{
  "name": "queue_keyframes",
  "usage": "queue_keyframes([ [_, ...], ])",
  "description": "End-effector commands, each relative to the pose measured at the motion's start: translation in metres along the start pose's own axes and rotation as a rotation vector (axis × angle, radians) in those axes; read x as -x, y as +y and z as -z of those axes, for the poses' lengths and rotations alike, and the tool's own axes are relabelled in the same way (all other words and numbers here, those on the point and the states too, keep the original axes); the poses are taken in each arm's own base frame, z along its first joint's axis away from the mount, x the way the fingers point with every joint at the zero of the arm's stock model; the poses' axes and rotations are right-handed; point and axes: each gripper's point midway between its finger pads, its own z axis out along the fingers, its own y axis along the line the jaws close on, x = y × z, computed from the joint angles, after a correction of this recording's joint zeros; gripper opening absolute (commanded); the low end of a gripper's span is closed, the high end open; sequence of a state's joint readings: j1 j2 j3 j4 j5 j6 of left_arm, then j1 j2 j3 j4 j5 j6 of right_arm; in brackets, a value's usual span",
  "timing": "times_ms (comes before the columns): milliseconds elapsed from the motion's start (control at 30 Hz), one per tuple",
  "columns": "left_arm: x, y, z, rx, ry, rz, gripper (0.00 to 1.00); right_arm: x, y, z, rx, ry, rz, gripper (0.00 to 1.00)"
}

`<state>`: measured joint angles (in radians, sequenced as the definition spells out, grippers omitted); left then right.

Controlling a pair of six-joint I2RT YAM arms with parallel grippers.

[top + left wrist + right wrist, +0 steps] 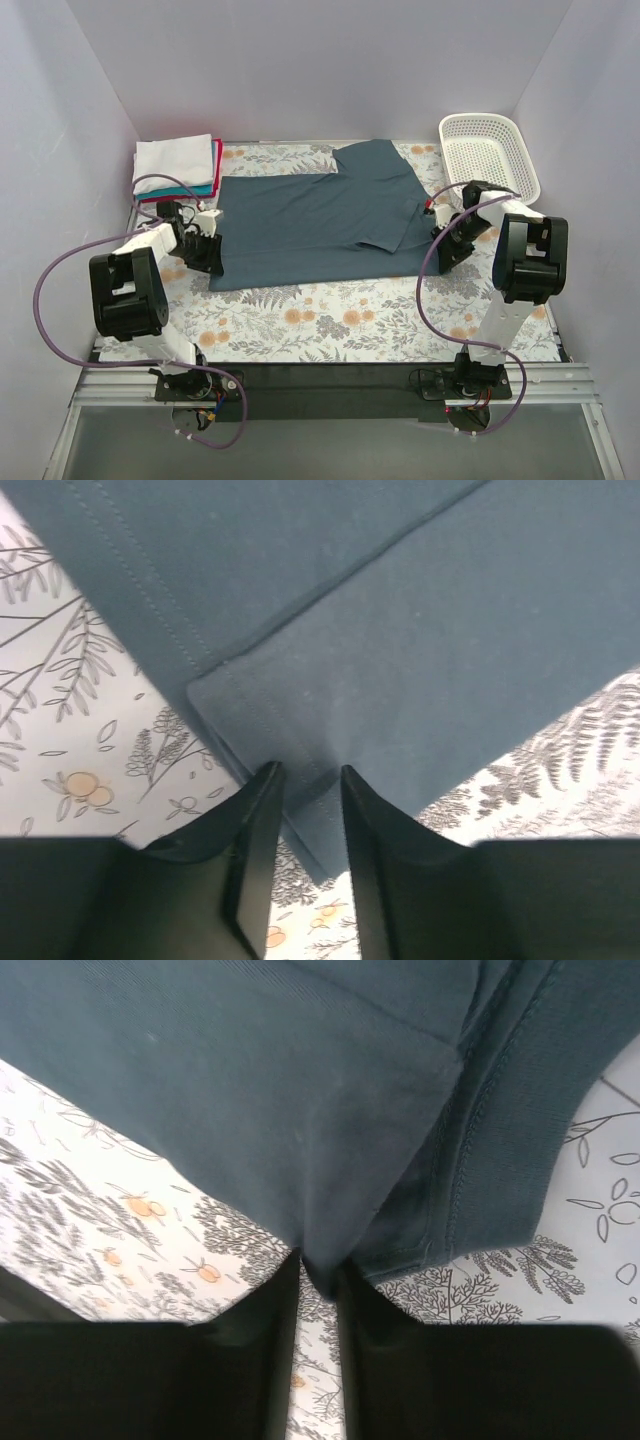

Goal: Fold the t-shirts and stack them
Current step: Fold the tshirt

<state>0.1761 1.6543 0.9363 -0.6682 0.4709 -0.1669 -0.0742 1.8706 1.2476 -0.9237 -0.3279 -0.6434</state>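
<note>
The large dark slate-blue t-shirt [310, 225] lies spread across the middle of the floral table, with one sleeve folded over its right part. My left gripper [212, 250] is at the shirt's left edge. In the left wrist view the left gripper [305, 775] is closing on the shirt's [420, 630] hemmed corner, and the cloth lies between the fingers. My right gripper [441, 236] is at the shirt's right edge. In the right wrist view the right gripper [318, 1265] pinches a fold of the shirt [250, 1080] beside a stitched hem. A folded stack [178, 165], white on top with teal and red under it, sits at the back left.
A white plastic mesh basket [490, 150] stands at the back right, just behind my right arm. The floral tablecloth [330, 310] shows in front of the shirt. Grey walls close in the left, back and right sides.
</note>
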Motion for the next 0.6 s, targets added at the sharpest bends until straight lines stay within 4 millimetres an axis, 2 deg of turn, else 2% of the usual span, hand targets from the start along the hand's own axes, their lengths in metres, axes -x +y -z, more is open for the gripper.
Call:
queue_keyframes([
  [0, -0.048, 0.011, -0.005, 0.101, 0.15, 0.018, 0.27, -0.01, -0.008, -0.007, -0.043, 0.027, -0.006, 0.15],
  [100, -0.067, 0.009, -0.002, 0.118, 0.194, 0.009, 0.26, -0.025, -0.003, -0.012, -0.034, 0.059, -0.011, 0.01],
  [233, -0.09, 0.005, 0.003, 0.142, 0.237, -0.017, 0.25, -0.051, 0.007, -0.014, -0.031, 0.106, 0.005, 0.01],
  [267, -0.093, 0.005, 0.005, 0.146, 0.241, -0.026, 0.24, -0.066, 0.014, -0.017, -0.019, 0.139, 0.002, 0.01],
  [333, -0.097, 0.002, 0.009, 0.147, 0.247, -0.034, 0.24, -0.076, 0.02, -0.013, -0.028, 0.143, 0.02, 0.01],
  [367, -0.101, 0.0, 0.009, 0.141, 0.256, -0.035, 0.24, -0.089, 0.024, -0.014, -0.026, 0.173, 0.027, 0.01],
  [433, -0.105, -0.004, 0.014, 0.138, 0.26, -0.048, 0.24, -0.098, 0.029, -0.009, -0.039, 0.183, 0.044, 0.01],
  [467, -0.097, -0.004, 0.018, 0.143, 0.231, -0.073, 0.24, -0.105, 0.033, -0.007, -0.035, 0.201, 0.05, 0.01],
  [500, -0.085, -0.005, 0.023, 0.133, 0.194, -0.093, 0.25, -0.103, 0.035, -0.002, -0.042, 0.183, 0.062, 0.19],
  [533, -0.069, -0.027, 0.026, 0.025, 0.13, -0.094, 0.29, -0.099, 0.039, 0.002, -0.028, 0.155, 0.061, 0.3],
  [567, -0.046, -0.036, 0.035, -0.018, 0.061, -0.113, 0.36, -0.095, 0.045, 0.008, -0.007, 0.142, 0.062, 0.36],
])
